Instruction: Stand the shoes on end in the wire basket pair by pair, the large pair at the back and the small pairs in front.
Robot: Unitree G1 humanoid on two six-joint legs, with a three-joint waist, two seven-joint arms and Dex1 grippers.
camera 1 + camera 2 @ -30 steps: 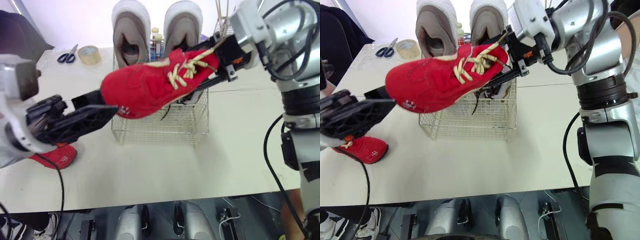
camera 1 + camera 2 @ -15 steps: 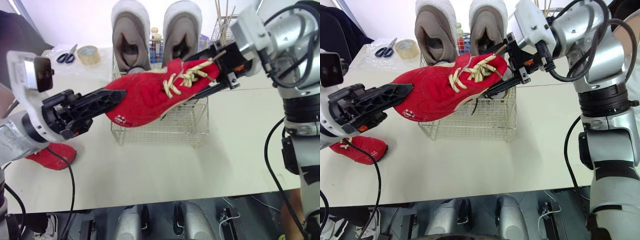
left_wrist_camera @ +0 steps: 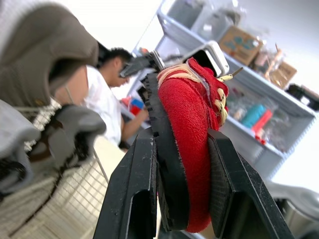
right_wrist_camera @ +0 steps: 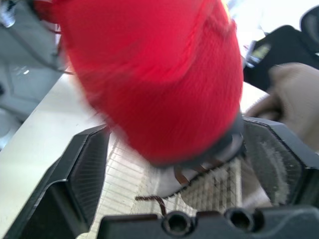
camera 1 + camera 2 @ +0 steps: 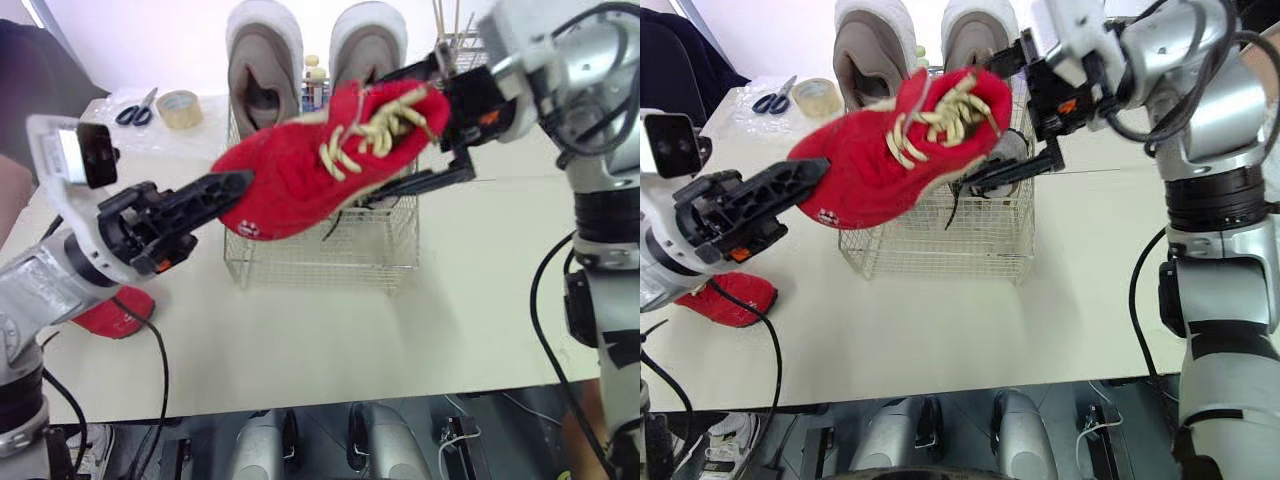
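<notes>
Left end effector (image 3: 182,139) clamps the red shoe (image 5: 320,170) by its toe above the wire basket (image 5: 330,250); right end effector (image 4: 174,132), fingers spread, straddles the heel. Probably light, soft-sided; hold the stiff sole

Cream table (image 5: 480,300) carries wire basket (image 5: 330,255) at centre-back, one red shoe (image 5: 115,312) near left edge, scissors (image 5: 135,108) beside tape roll (image 5: 180,108) back left.

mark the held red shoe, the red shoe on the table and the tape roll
held red shoe (image 5: 290,180), left eye view, on its suede side
red shoe on the table (image 5: 118,318), left eye view, on its upper
tape roll (image 5: 180,121), left eye view, on its outer wall
</notes>
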